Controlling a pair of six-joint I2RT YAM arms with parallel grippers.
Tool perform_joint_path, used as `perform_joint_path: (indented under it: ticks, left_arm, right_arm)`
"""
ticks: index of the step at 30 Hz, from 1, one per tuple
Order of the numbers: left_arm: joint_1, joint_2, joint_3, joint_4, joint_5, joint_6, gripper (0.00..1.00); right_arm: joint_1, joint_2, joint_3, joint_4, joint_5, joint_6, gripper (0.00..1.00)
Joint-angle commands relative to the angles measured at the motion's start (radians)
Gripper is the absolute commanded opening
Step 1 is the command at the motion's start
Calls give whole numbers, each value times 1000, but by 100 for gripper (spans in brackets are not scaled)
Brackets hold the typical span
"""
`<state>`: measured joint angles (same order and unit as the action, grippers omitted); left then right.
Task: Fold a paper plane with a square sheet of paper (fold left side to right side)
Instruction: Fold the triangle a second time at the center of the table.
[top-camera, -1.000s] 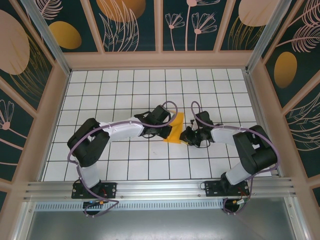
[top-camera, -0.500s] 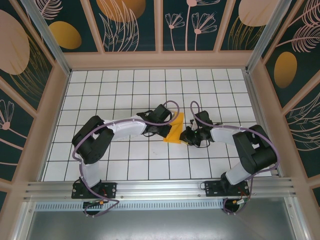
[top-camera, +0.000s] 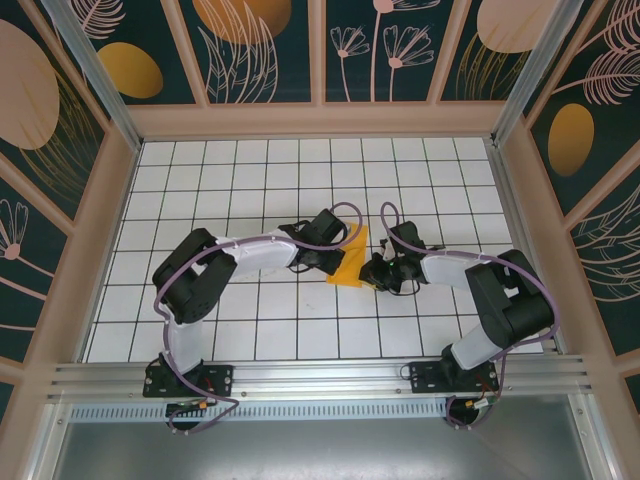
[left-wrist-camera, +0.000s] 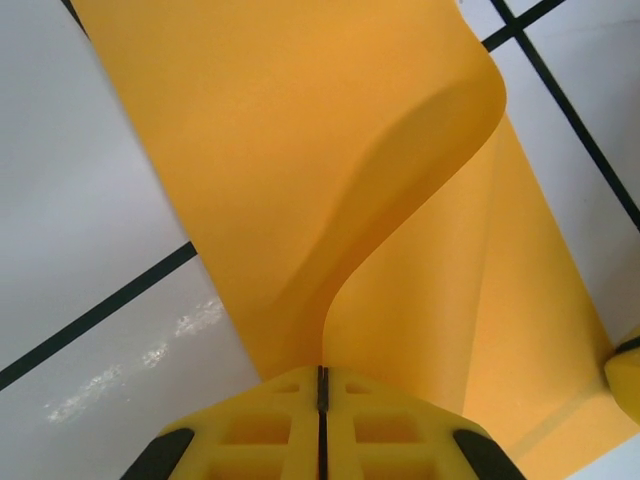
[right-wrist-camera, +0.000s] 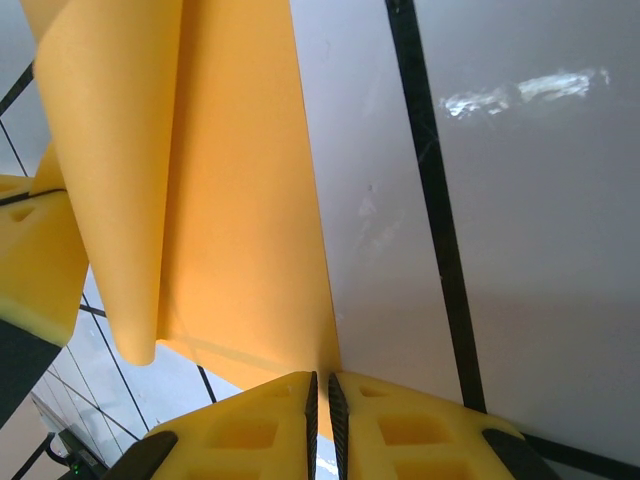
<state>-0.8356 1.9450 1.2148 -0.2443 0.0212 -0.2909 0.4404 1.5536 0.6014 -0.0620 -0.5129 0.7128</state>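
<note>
The square sheet of paper (top-camera: 350, 262) lies near the middle of the tiled table (top-camera: 250, 180), with one side curled up over the rest. At its 9 o'clock edge the left gripper (left-wrist-camera: 321, 372) is pressed together, pinching the sheet. The right gripper (right-wrist-camera: 322, 378), at about 4 o'clock, rests on the sheet's edge, slightly open.

The square sheet of paper (left-wrist-camera: 300, 130) looks smooth and matt, the table (left-wrist-camera: 80, 180) glossy.
</note>
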Motion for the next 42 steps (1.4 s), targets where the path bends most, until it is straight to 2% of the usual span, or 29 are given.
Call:
perform_joint_path:
  ticks: [1, 42]
  left_arm:
    - [11, 27, 29, -20, -23, 18, 9]
    - [18, 30, 37, 9, -41, 19, 10]
  right_arm:
    - [20, 45, -11, -54, 70, -12, 17]
    - [23, 51, -6, -61, 71, -12, 17]
